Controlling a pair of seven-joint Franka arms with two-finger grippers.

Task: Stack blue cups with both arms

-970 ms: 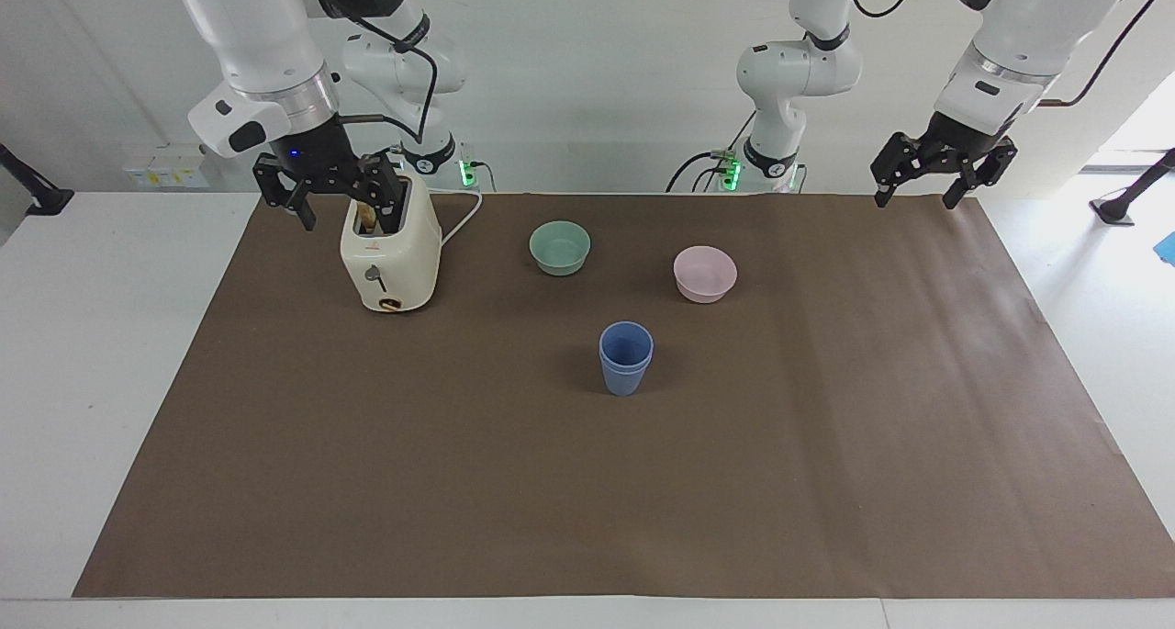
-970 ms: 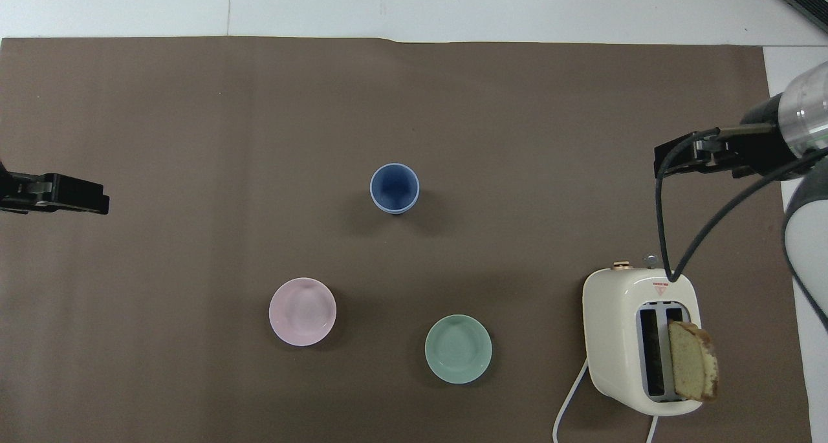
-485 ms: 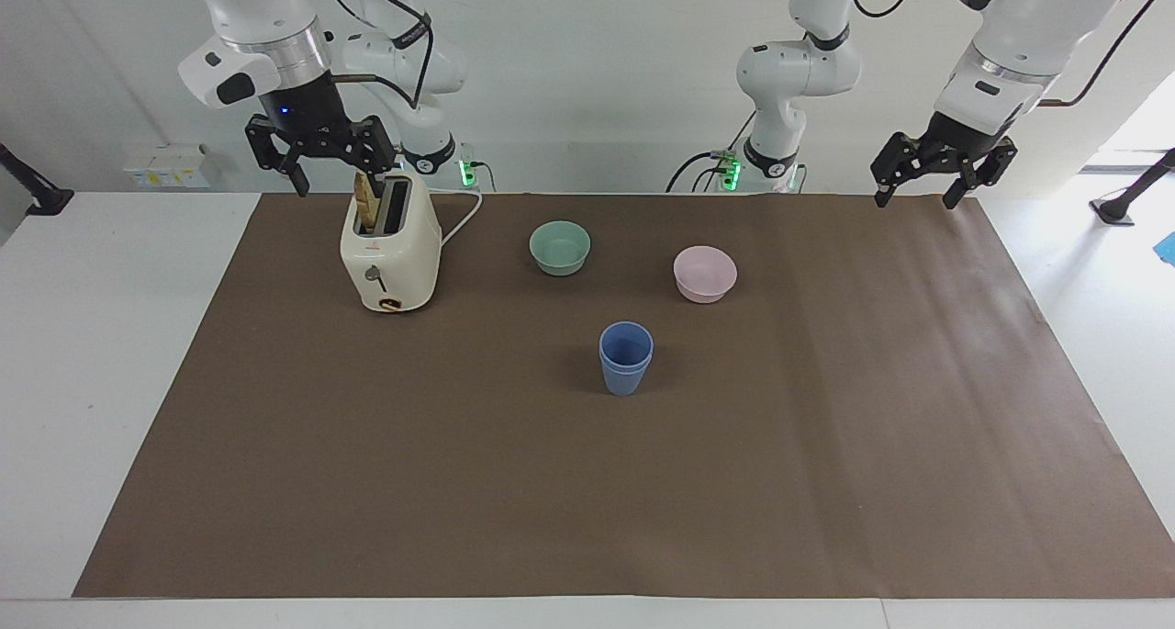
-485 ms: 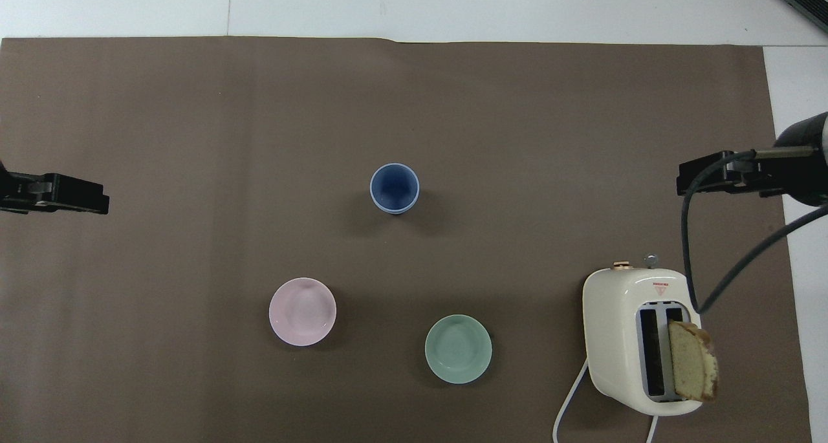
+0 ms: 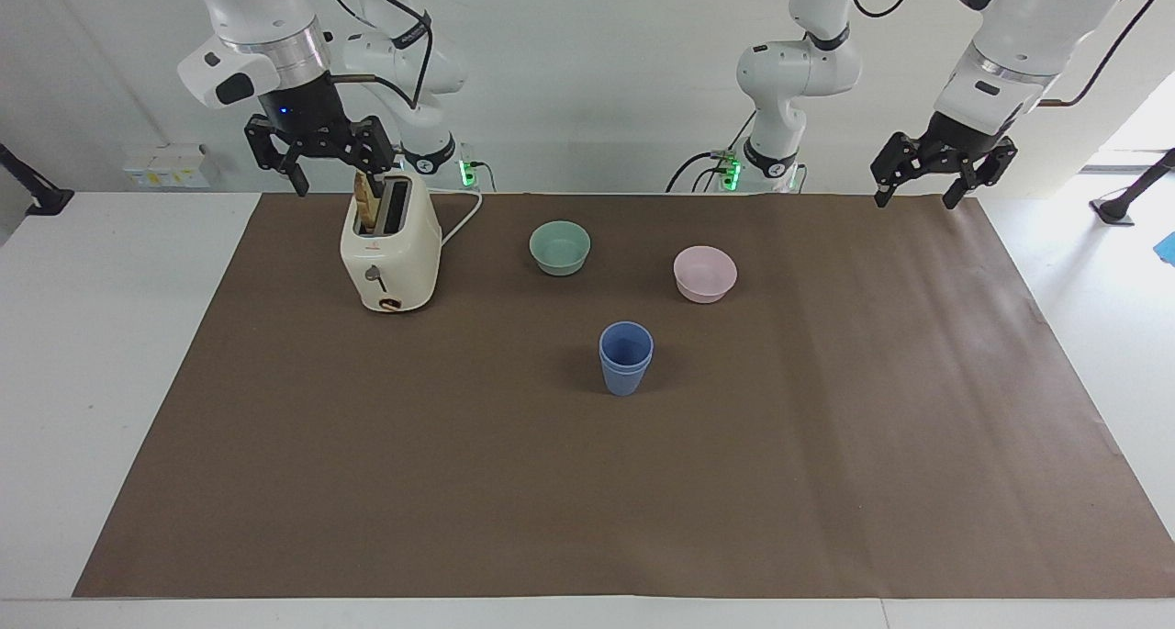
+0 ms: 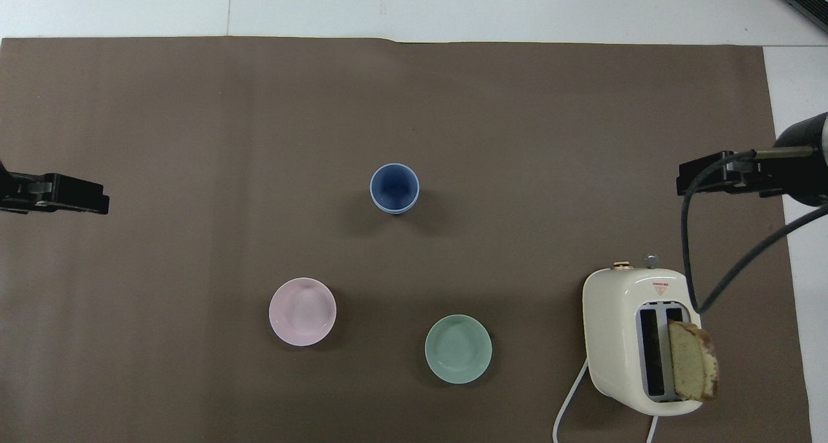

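Note:
The two blue cups [image 5: 626,358] stand nested, one inside the other, upright in the middle of the brown mat; in the overhead view [image 6: 394,188] they show as one cup with a double rim. My right gripper [image 5: 341,172] hangs open and empty in the air high over the mat, near the toaster; it also shows in the overhead view [image 6: 711,171]. My left gripper [image 5: 918,193] hangs open and empty high over the mat, near the middle of its side at the left arm's end, well away from the cups; it also shows in the overhead view [image 6: 65,194].
A cream toaster [image 5: 390,252] with a bread slice [image 6: 692,360] in one slot stands at the right arm's end. A teal-green bowl [image 5: 560,247] and a pink bowl [image 5: 705,273] sit nearer to the robots than the cups. The brown mat [image 5: 587,500] covers the table.
My right gripper has risen a little. The left arm and the cups have not moved.

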